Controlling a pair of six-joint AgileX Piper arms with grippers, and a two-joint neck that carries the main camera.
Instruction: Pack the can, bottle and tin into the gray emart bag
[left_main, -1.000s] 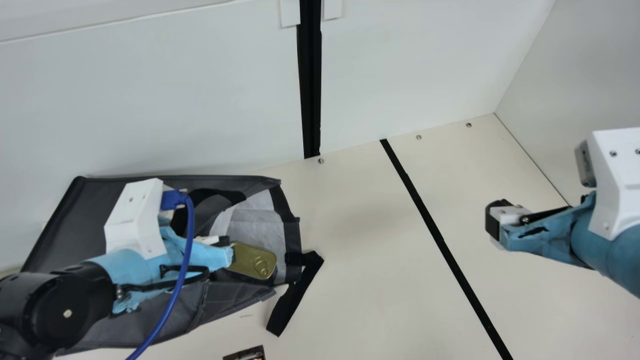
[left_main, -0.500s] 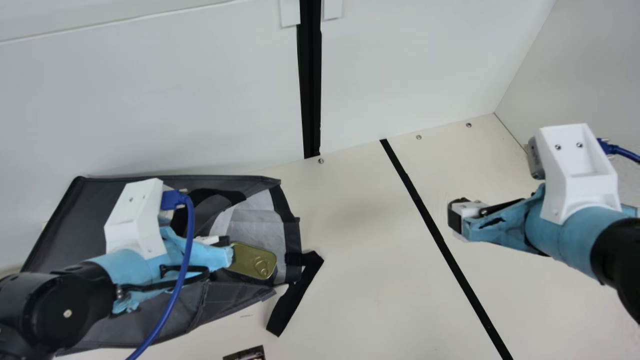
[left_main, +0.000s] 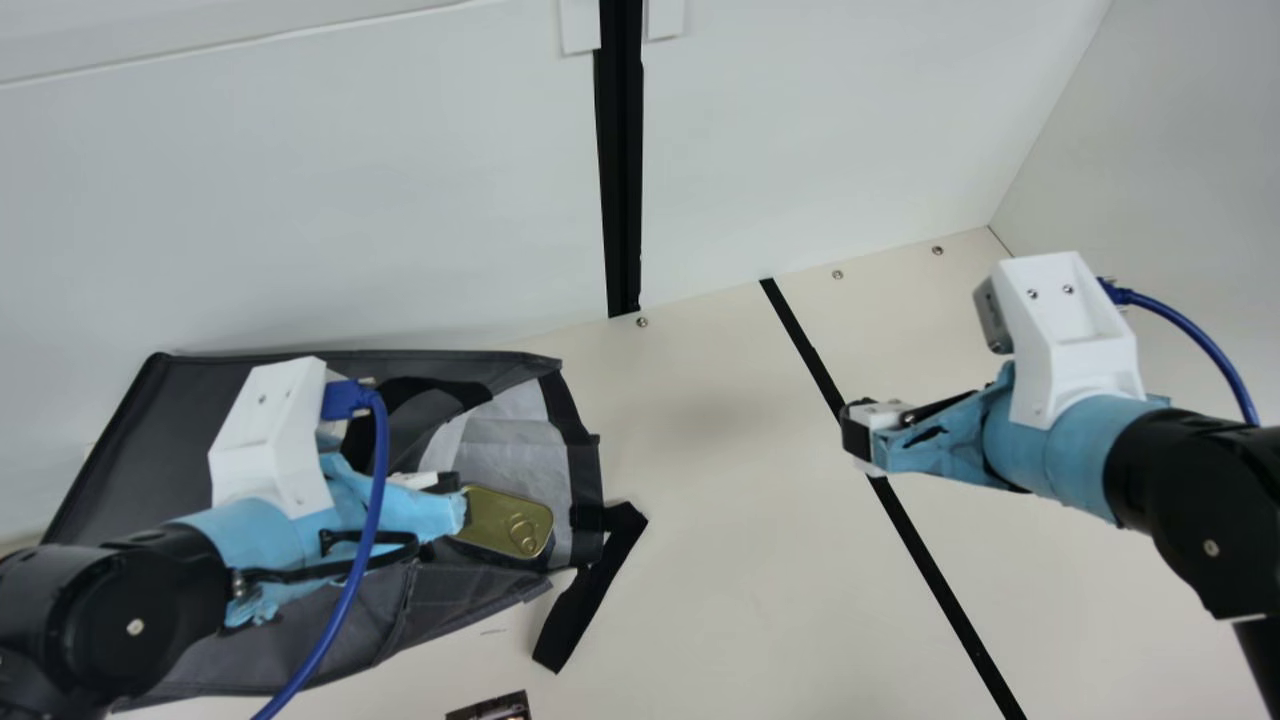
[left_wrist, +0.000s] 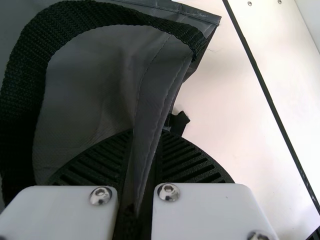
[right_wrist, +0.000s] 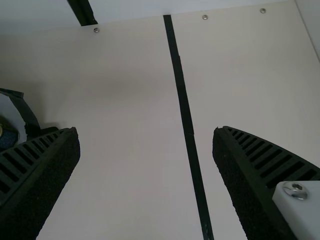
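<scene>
Pinching gray bag (left_wrist: 159, 95) with left jaws; holding right jaws wide. Could spill tin (left_main: 505, 520) out by tugging bag too hard.

The left tool (left_main: 455, 492) has its fingers (left_wrist: 192, 162) closed together; the right tool (left_main: 858, 437) keeps fingers wide apart.
</scene>
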